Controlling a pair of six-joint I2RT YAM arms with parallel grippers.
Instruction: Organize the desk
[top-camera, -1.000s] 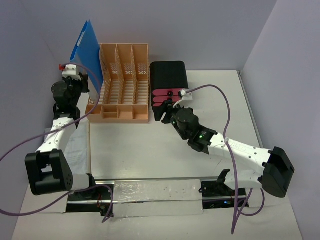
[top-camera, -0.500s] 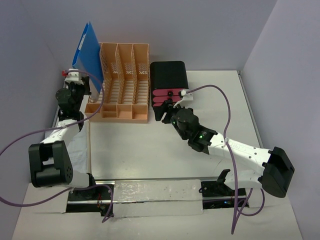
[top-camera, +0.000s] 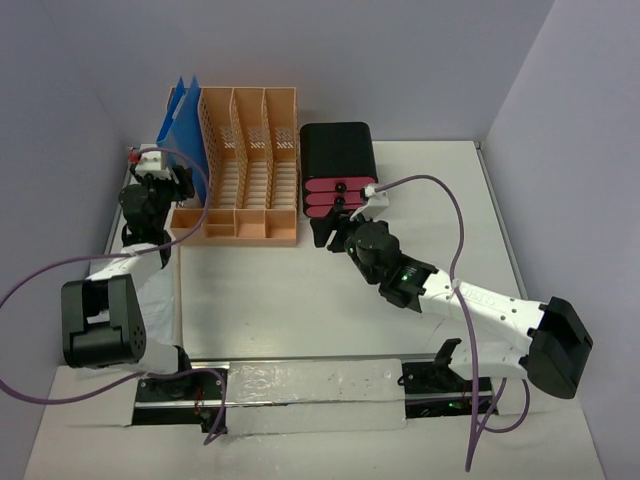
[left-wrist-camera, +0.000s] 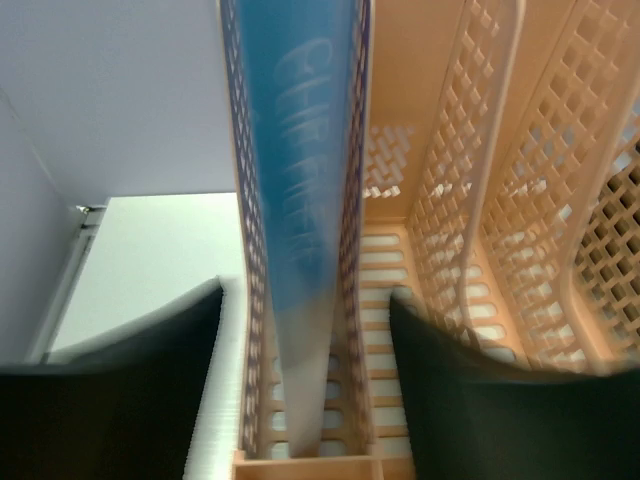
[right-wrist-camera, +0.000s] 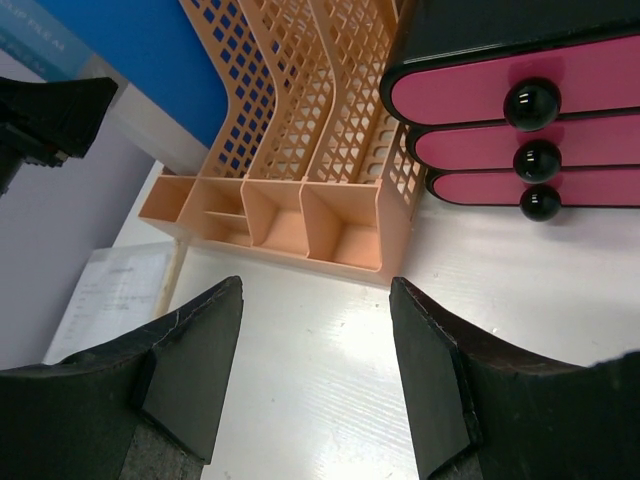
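White worktop (top-camera: 300, 300) fills most of the top view, metal rails along its edges, everything else sits on it. On its far left side is the peach lattice file rack (top-camera: 250, 150): four long upright slots, plus a row of small open trays across its front. Just right of the rack, close beside it, is the black box (top-camera: 338, 150) with three pink drawers (right-wrist-camera: 470, 90) stacked and pushed in. Blue folder (left-wrist-camera: 300, 200) stands on edge at the rack's left end. My left wrist view shows it between two lattice walls, so it looks to be in the leftmost slot. Its top sticks up well above the rack. From the top view alone I cannot tell if it is inside or just outside that wall. A printed paper sheet (right-wrist-camera: 110, 290) lies flat on the worktop's left edge, near the rack's front corner. My left tool (left-wrist-camera: 305, 310) is at the rack's left end, jaws spread either side of the folder's edge with a gap on both sides, gripping nothing. My right tool (right-wrist-camera: 315, 290) hangs over bare worktop in front of the rack and drawers, jaws spread wide, nothing between them. Each drawer has a round black knob (right-wrist-camera: 531, 104) on its front.
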